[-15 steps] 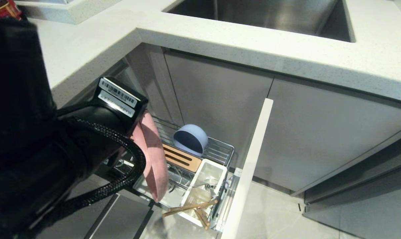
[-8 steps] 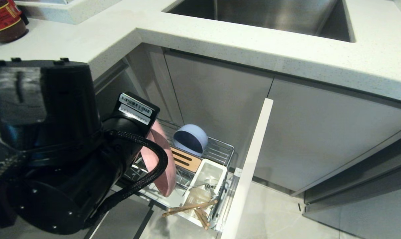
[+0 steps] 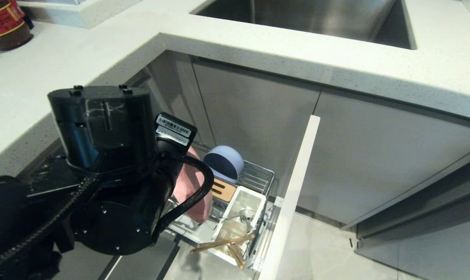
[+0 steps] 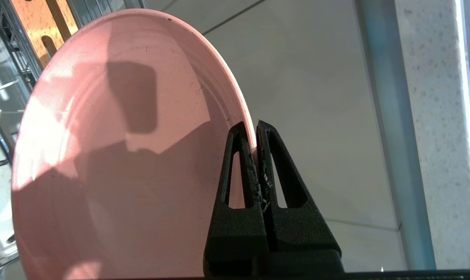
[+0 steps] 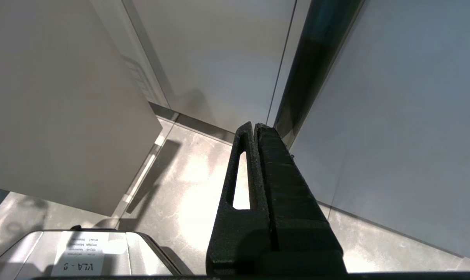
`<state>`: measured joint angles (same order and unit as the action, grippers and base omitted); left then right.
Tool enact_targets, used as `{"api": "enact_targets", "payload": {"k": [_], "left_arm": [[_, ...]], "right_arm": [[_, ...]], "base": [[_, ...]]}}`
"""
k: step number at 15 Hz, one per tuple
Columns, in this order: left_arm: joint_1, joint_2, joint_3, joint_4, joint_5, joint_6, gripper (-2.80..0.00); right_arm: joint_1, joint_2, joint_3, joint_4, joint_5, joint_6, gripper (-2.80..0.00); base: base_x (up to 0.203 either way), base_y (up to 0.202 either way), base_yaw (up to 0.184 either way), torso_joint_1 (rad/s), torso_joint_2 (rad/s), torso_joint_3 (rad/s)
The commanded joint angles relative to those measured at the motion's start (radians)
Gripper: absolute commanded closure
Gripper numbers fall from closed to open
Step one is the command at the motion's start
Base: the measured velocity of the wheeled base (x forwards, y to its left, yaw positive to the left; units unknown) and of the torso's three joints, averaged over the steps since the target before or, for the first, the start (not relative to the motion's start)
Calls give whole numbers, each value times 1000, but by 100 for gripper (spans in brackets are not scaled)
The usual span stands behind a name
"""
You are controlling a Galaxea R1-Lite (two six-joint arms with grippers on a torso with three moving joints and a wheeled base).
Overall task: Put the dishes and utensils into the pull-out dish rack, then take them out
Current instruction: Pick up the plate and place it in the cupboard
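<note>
Item: salmon-pink plate (image 4: pixel 114 155), held on edge above the pull-out dish rack (image 3: pixel 254 177), near its wood strip (image 3: pixel 221 189); left gripper (image 4: pixel 255 134) pinched on the rim. Advice: keep it upright, lower gently between the wires, clear of the blue bowl (image 3: pixel 223 163). Right gripper (image 5: pixel 254 130) closed, empty, parked away from the rack

Pink plate (image 4: pixel 114 155) on edge over wire rack (image 3: pixel 258 177), blue bowl (image 3: pixel 223 163) inside
</note>
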<state>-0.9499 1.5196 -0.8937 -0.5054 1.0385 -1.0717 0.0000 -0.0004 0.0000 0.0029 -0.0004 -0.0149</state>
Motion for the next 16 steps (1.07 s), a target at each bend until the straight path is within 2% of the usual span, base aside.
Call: {"api": "enact_targets", "payload": {"k": [1, 6, 16], "left_arm": [[7, 21, 4, -24, 6, -7, 0], [34, 52, 12, -90, 5, -6, 0], [58, 70, 35, -122, 7, -13, 0]], "right_arm": [[0, 0, 0, 0, 0, 0, 0], [0, 0, 0, 0, 0, 0, 0], [0, 0, 0, 0, 0, 0, 0]], "base": [[0, 0, 0, 0, 0, 0], [0, 0, 0, 0, 0, 0], [0, 0, 0, 0, 0, 0]]}}
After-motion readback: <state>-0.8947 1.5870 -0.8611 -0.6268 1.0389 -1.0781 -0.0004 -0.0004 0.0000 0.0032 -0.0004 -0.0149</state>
